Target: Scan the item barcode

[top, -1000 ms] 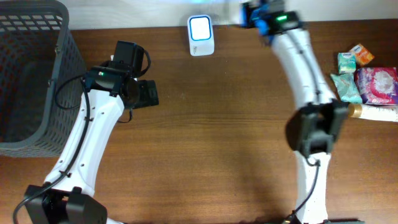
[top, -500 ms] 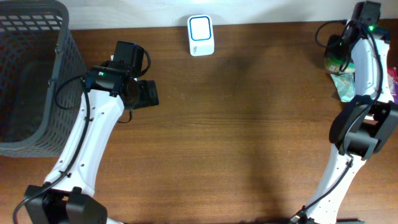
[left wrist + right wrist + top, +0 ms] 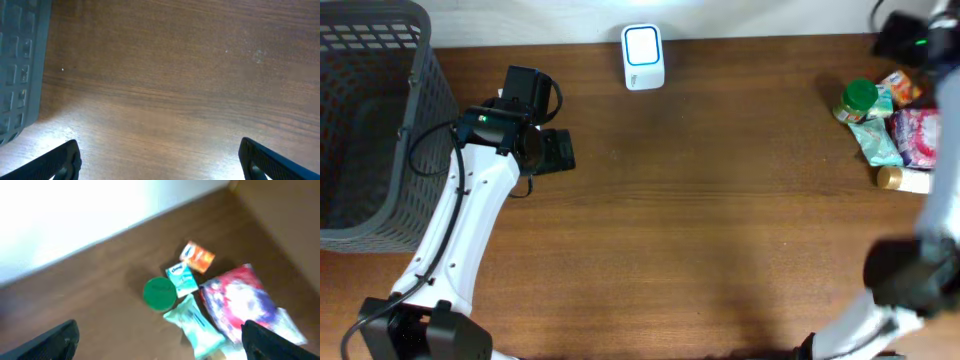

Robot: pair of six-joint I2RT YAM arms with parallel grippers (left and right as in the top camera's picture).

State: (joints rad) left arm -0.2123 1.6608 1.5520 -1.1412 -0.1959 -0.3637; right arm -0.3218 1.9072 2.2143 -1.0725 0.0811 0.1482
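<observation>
A white barcode scanner (image 3: 643,55) with a lit blue face stands at the table's back edge. At the far right a green-lidded jar (image 3: 857,98) stands upright among packets. In the right wrist view the jar (image 3: 160,292) sits well below and ahead of my right gripper (image 3: 160,341), which is open and holds nothing. The right arm (image 3: 920,40) shows only as a blur at the right edge of the overhead view. My left gripper (image 3: 555,150) hovers over bare wood at the left, open and empty (image 3: 160,161).
Beside the jar lie a teal packet (image 3: 875,140), an orange packet (image 3: 900,85), a red-and-pink pack (image 3: 920,135) and a gold-capped bottle (image 3: 892,178). A dark mesh basket (image 3: 370,130) fills the left end, and its wall (image 3: 17,75) is close to the left gripper.
The right arm swung from the back middle to the far right. The green-lidded jar was let go among the packets, and the right gripper opened. The left arm stayed still.
</observation>
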